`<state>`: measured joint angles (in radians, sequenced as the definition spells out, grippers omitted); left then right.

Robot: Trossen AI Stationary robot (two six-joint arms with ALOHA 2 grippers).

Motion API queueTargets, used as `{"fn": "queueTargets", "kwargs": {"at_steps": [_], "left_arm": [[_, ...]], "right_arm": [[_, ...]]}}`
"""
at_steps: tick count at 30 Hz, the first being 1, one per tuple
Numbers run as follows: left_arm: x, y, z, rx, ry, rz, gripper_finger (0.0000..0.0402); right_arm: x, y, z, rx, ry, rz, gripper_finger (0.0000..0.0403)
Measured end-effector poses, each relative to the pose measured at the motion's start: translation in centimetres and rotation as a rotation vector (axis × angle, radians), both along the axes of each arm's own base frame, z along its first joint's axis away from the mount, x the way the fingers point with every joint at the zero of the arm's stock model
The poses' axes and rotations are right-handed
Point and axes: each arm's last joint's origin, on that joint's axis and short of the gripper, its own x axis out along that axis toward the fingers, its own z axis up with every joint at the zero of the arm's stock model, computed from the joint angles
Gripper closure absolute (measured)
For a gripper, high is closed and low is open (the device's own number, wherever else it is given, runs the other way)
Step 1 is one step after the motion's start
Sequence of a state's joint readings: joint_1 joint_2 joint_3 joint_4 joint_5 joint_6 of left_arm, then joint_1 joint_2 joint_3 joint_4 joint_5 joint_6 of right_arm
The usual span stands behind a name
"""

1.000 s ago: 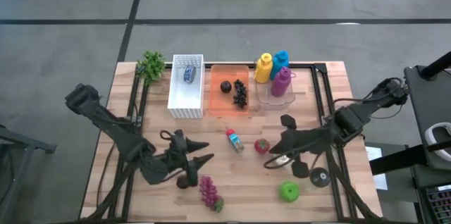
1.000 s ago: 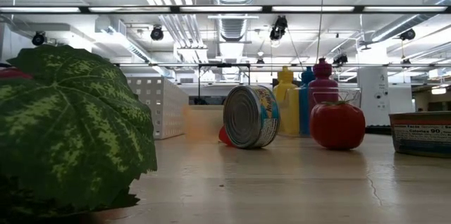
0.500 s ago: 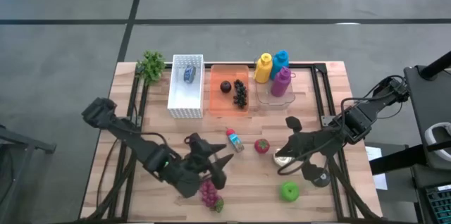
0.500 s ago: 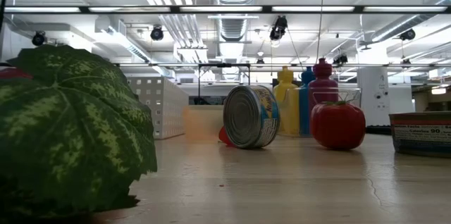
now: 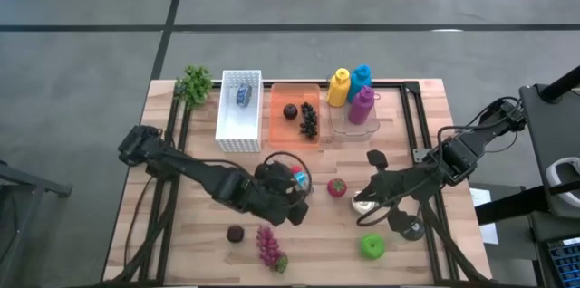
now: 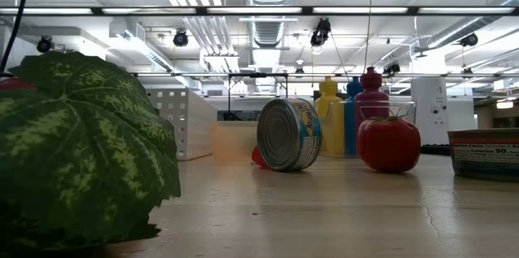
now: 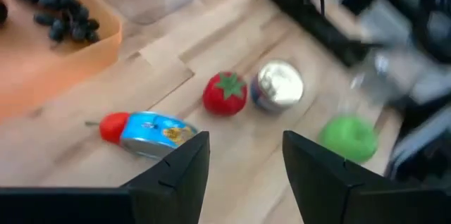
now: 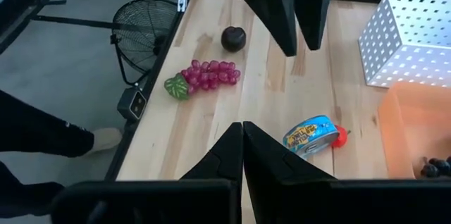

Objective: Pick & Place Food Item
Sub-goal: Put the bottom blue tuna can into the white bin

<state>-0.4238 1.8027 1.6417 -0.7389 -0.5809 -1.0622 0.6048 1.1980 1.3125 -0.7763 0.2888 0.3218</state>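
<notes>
"90" on the can label (image 6: 485, 154)

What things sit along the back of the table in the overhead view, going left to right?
Green leafy plant → white perforated bin → orange tray → yellow bottle → magenta bottle.

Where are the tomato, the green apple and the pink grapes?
tomato (image 5: 336, 187), high view, its red top
green apple (image 5: 372, 246), high view, its middle
pink grapes (image 8: 209, 75), right wrist view, middle of the bunch
</notes>
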Motion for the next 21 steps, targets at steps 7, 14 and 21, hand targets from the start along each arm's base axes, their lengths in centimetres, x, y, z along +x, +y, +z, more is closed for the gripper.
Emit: {"fn": "queueTargets", "kwargs": {"at_steps": [7,14,21], "left_arm": [[0.4,1.3,-0.7,0.175,0.229,-0.575,0.0224],[0.4,2.6,-1.2,0.443,0.346,-0.935,0.022],[0.9,4.5,-1.5,0.453,0.356,-1.028,0.0218]], "right_arm": [[0.0,0.0,0.0,0.005,-0.002,-0.005,0.0394],[0.0,0.0,0.0,0.013,-0.001,-0.011,0.0394],[0.0,0.0,0.0,0.003,-0.002,-0.004,0.0394]]}}
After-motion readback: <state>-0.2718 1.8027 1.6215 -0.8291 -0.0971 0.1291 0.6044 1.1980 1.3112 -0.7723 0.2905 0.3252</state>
